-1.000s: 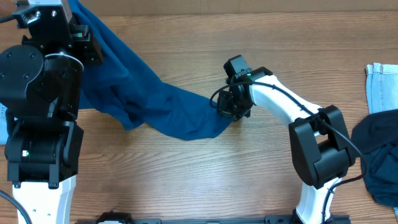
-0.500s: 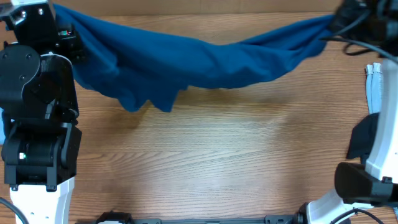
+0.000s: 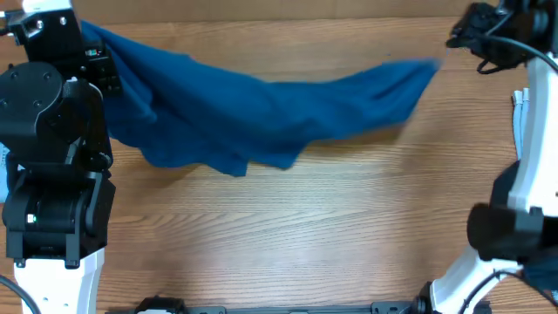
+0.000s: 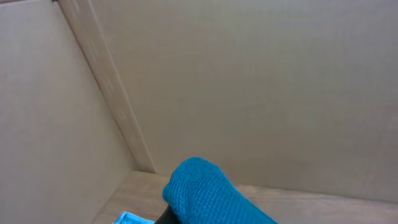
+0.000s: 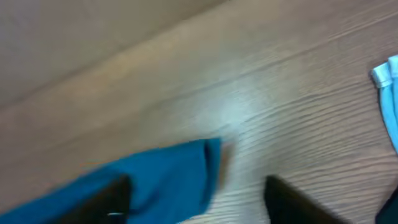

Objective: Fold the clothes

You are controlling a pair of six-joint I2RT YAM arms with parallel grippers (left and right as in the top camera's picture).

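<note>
The deep blue shirt (image 3: 261, 109) hangs stretched across the back of the table, sagging in the middle. Its left end is pinched in my left gripper (image 3: 94, 54), held high at the far left. In the left wrist view the blue knit (image 4: 205, 193) bulges over a dark finger (image 4: 163, 218). The shirt's right end (image 3: 423, 74) hangs free, a little left of my right gripper (image 3: 464, 35). In the right wrist view that gripper (image 5: 202, 202) stands open, fingers wide apart, with the loose cloth corner (image 5: 168, 174) beside the left finger (image 5: 115, 199).
Light-blue jeans (image 3: 521, 109) lie at the right edge, also seen as the jeans (image 5: 388, 87) in the right wrist view. A cardboard wall (image 4: 249, 81) stands behind the table. The left arm's raised links fill the left side.
The right gripper carried the shirt's end from mid-table up to the far right, stretching the shirt. It has now opened, and the end has slipped out and swung left.
</note>
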